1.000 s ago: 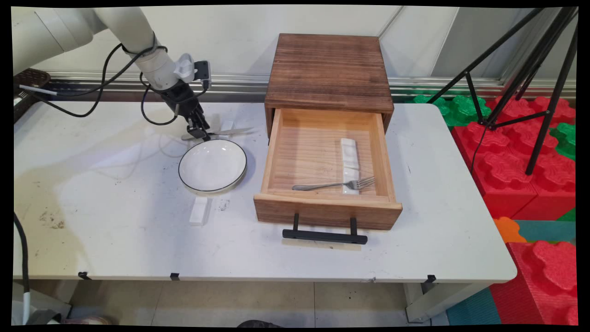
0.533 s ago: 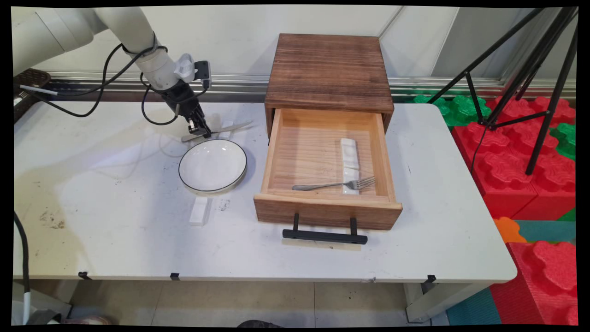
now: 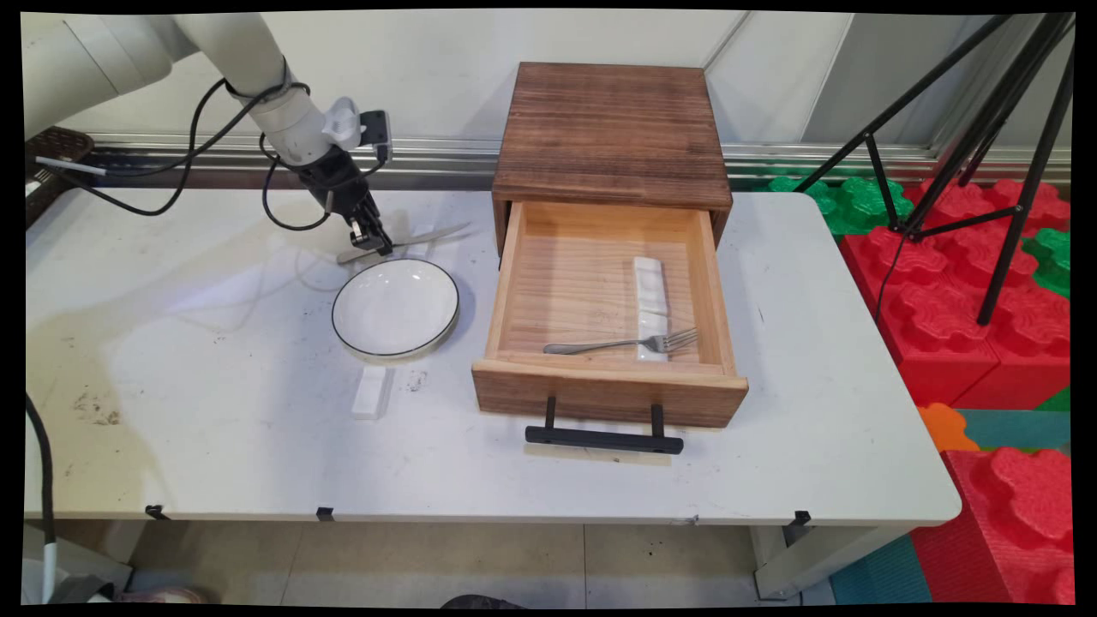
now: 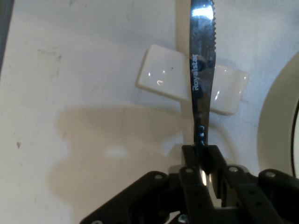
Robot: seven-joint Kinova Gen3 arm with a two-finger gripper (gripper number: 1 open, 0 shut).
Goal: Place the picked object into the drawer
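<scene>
While the arm slants down from the upper left, its gripper [image 3: 380, 248] pinches a knife [image 4: 202, 70]. Blade lies over a white rest [image 4: 161, 77], beside the plate [image 3: 395, 308].

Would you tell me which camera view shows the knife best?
The hand view: the knife fills it, serrated edge and lettering clear, pinched in the gripper. The main view shows only a thin sliver behind the plate.

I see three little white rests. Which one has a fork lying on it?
The white rest inside the open drawer: the fork lies across its near end. The one by the end effector sits under a knife; the third is bare.
</scene>
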